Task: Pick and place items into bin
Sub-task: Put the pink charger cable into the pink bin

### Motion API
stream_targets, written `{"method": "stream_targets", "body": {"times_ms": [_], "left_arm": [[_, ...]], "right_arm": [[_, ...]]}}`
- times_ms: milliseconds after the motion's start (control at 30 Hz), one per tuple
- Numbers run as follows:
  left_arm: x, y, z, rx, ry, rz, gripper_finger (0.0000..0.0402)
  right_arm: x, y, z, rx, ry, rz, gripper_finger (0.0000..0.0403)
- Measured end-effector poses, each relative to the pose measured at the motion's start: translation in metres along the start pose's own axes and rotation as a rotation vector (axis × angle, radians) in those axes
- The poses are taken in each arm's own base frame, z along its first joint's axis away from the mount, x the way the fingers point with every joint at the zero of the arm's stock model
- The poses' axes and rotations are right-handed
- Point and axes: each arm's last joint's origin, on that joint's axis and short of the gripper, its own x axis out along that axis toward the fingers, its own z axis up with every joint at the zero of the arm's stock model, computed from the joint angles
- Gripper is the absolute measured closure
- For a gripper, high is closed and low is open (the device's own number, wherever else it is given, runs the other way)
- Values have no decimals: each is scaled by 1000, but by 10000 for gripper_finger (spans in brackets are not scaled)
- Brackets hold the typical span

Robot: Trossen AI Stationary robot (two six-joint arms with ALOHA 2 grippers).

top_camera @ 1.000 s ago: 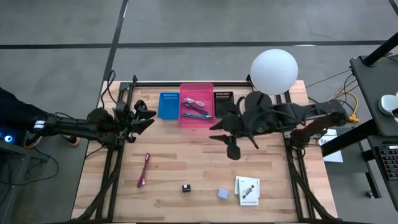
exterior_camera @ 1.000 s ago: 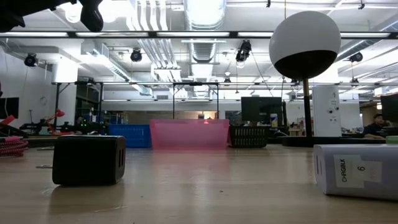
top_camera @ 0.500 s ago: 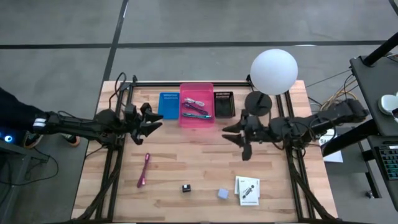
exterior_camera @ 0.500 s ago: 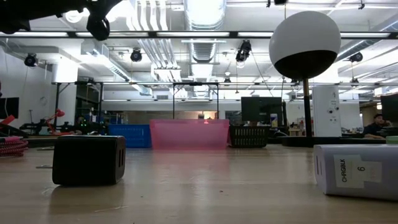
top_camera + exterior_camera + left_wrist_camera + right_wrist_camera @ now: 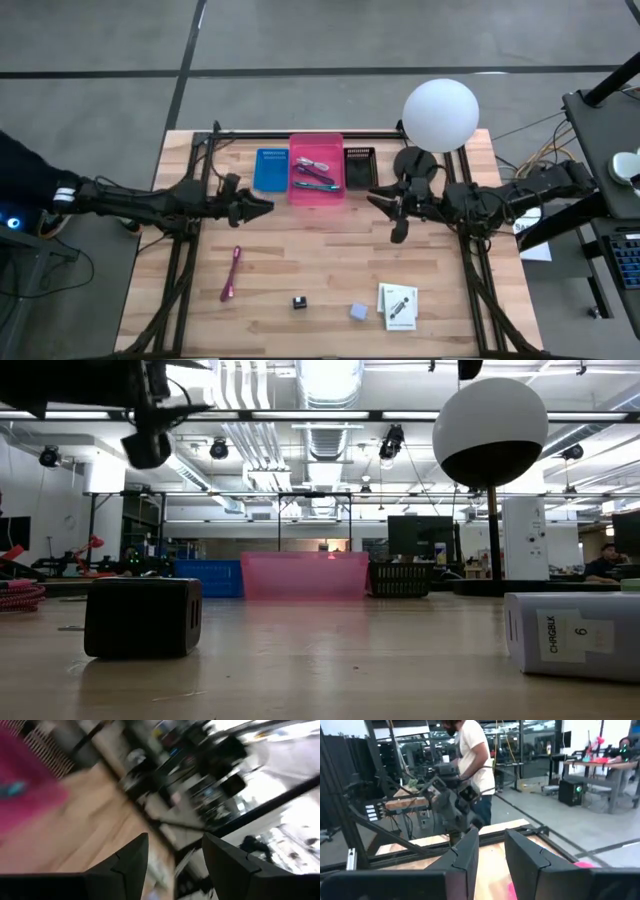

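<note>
On the wooden bench [image 5: 300, 255], going left to right along the near side: a magenta strap [image 5: 232, 273], black cube [image 5: 299, 302], grey-blue cube [image 5: 358, 312] and white card [image 5: 398, 306]. At the far edge sits the pink bin [image 5: 316, 182], small items inside. A workshop lies behind. Since before, the left gripper [image 5: 262, 206], still part open, has reached farther right; the right gripper [image 5: 385, 205], closed a little, has pulled back right.
</note>
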Motion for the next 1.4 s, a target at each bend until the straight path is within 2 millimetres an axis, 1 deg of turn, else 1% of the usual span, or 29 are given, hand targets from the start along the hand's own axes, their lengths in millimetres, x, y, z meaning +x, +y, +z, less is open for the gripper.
{"method": "stream_targets", "body": {"times_ms": [100, 233, 400, 533, 667, 833, 1100, 1267, 1400], "left_arm": [[4, 0, -2, -60, 85, 125, 230], [9, -6, 1, -108, 188, 309, 230], [14, -10, 1, -153, 335, 569, 230], [18, -7, -3, -190, 445, 751, 230], [24, 2, -14, -257, 570, 893, 230], [32, 14, -35, -323, 710, 1043, 230], [39, 26, -63, -372, 750, 1259, 230], [40, 30, -77, -391, 776, 1342, 230], [42, 34, -86, -363, 804, 1387, 230]], "right_arm": [[-4, -3, 3, -18, 2, -10, 320], [-6, -6, 5, -14, -1, -14, 316], [-5, -6, -1, -98, 51, -20, 312], [-5, -7, -5, -154, 86, -19, 316], [-5, -8, -6, -167, 99, -21, 323], [-6, -8, -8, -174, 114, -21, 330], [-6, -8, -11, -193, 151, -23, 326], [-6, -9, -13, -200, 166, -24, 329], [-6, -9, -13, -200, 166, -24, 335]]}}
